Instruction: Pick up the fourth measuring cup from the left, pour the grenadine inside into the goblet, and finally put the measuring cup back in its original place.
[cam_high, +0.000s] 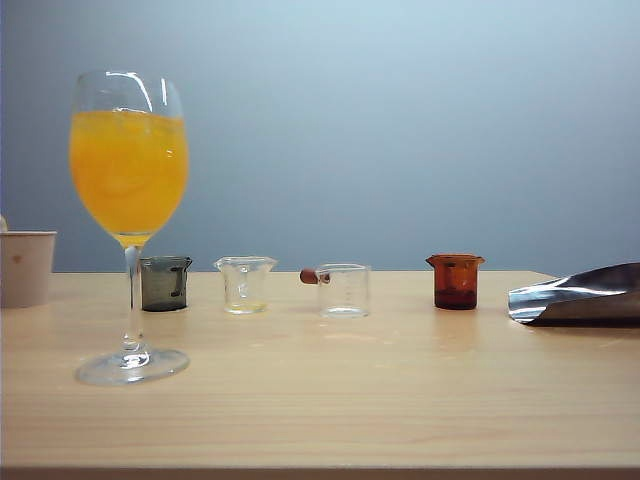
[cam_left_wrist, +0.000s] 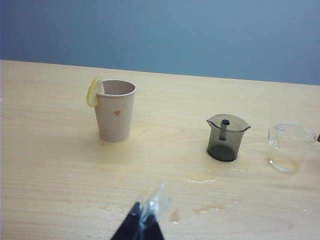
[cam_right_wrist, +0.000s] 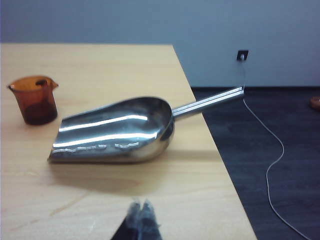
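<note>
The fourth measuring cup (cam_high: 455, 280), amber-orange with a flared rim, stands upright at the right end of the row of small cups. A dark red layer of grenadine (cam_high: 455, 298) sits in its bottom. The right wrist view shows the same cup (cam_right_wrist: 34, 100) beyond a metal scoop. The goblet (cam_high: 129, 170) stands at the left, filled with orange drink. My right gripper (cam_right_wrist: 140, 205) is shut and empty, hovering short of the scoop. My left gripper (cam_left_wrist: 147, 207) is shut too, well short of the grey cup. Neither gripper shows in the exterior view.
A steel scoop (cam_right_wrist: 115, 131) lies next to the amber cup, its handle over the table's edge (cam_right_wrist: 215, 150). A paper cup (cam_left_wrist: 115, 110) carries a lemon slice (cam_left_wrist: 93, 91). A grey cup (cam_left_wrist: 226, 137) and two clear cups (cam_high: 245, 284) (cam_high: 343, 290) complete the row. Wet spills (cam_left_wrist: 200, 180) mark the wood.
</note>
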